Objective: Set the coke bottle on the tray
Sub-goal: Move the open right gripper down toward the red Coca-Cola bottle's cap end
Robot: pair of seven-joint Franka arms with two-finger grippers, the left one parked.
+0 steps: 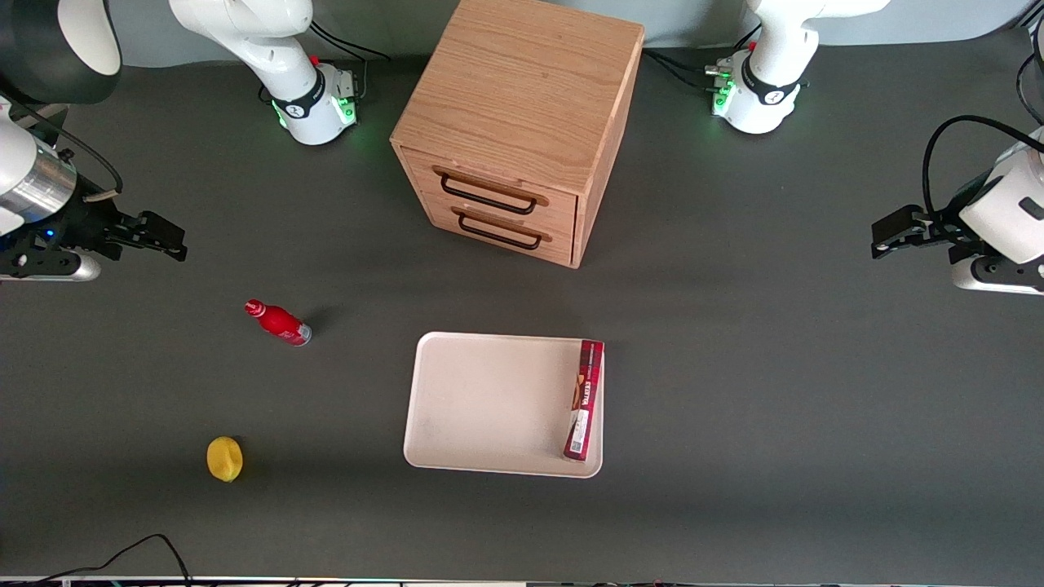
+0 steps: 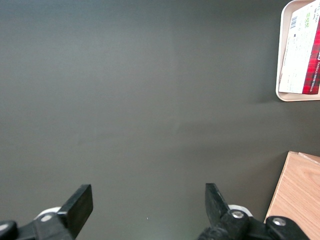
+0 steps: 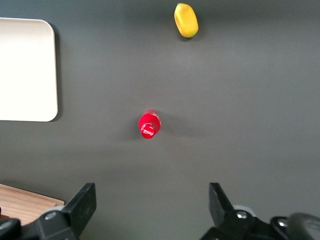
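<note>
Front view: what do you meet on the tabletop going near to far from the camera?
Small yellow lemon → large cream-white rectangular tray carrying the long dark-red box → small bright red coke bottle → open black gripper, above the table near the working arm's end → two-drawer wooden cabinet.

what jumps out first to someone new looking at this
The wooden drawer cabinet dominates mid-table. Nearer the camera lies the cream tray, a dark-red box along one edge. The red coke bottle stands toward the working arm's end, the gripper nearby, jaws open.
</note>
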